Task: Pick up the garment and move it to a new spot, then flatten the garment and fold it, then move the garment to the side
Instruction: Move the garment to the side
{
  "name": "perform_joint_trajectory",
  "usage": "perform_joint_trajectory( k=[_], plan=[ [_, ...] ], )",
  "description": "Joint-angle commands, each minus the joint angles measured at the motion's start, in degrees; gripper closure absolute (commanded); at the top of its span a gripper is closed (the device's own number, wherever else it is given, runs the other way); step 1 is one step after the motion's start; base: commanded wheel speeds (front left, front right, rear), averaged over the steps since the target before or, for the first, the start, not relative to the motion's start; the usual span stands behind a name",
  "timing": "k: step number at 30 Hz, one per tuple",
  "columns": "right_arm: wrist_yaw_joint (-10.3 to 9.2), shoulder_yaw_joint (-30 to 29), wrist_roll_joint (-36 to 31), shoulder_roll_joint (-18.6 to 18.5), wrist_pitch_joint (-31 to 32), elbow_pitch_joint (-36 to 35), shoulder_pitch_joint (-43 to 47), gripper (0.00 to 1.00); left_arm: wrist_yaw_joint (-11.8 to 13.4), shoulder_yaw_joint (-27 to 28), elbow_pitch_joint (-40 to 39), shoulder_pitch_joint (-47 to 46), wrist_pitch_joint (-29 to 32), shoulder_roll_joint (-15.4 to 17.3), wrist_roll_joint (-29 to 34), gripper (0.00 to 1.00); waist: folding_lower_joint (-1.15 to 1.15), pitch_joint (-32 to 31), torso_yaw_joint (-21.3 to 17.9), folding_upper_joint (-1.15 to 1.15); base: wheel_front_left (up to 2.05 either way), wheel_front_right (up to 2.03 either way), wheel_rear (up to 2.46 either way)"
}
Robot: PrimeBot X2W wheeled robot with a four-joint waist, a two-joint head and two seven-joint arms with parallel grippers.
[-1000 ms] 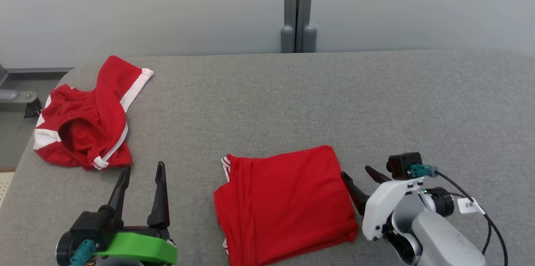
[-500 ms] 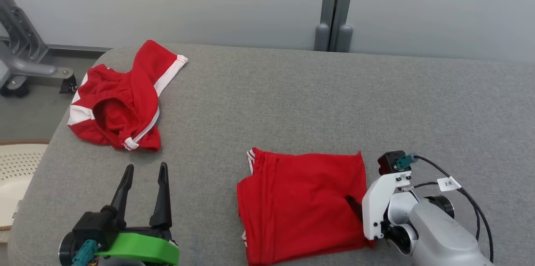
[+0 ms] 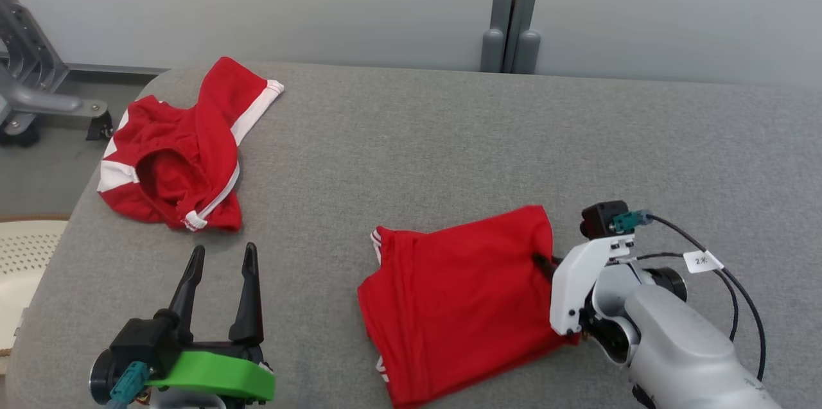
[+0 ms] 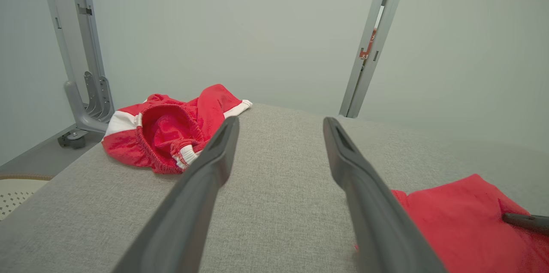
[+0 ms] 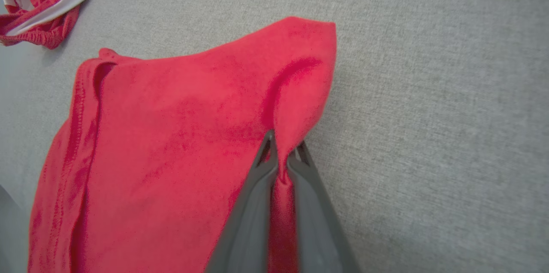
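Folded red garment (image 3: 456,300) lies near, right of centre on the grey table (image 3: 411,139), flat except its right edge, bunched up. Right gripper (image 5: 282,153) is pinched tight on that right edge, cloth pulled into a ridge between the fingers. Left gripper (image 3: 223,248) hovers near left, fingers spread wide, nothing in them. A crumpled red-and-white garment (image 3: 180,152) sits far left. Looks like the last step, moving it to the side. Next: drag or lift gently so the fold holds.
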Motion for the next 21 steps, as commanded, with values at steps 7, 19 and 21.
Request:
perform_joint_trajectory(
  k=[7,19,21],
  plan=[
    [-0.01,2.2,1.4,-3.7,-5.3,-0.8,-4.5,1.00,-0.2,-1.9,-0.4,-2.3,-0.1,0.7,-1.5,0.00,0.00,-0.8,-5.7,0.00,0.00,0.00,0.00],
    [-0.01,3.7,4.5,-6.6,-8.3,0.8,-7.4,1.00,-0.2,-5.9,0.9,-5.4,-0.1,0.8,-1.7,0.00,0.00,0.4,-19.0,0.00,0.00,0.00,0.00],
    [-0.01,4.0,5.0,-6.8,-8.6,1.0,-7.5,1.00,-0.2,-6.3,0.9,-5.7,-0.1,0.8,-1.7,0.00,0.00,0.9,-21.3,0.00,0.00,0.00,0.00]
  ],
)
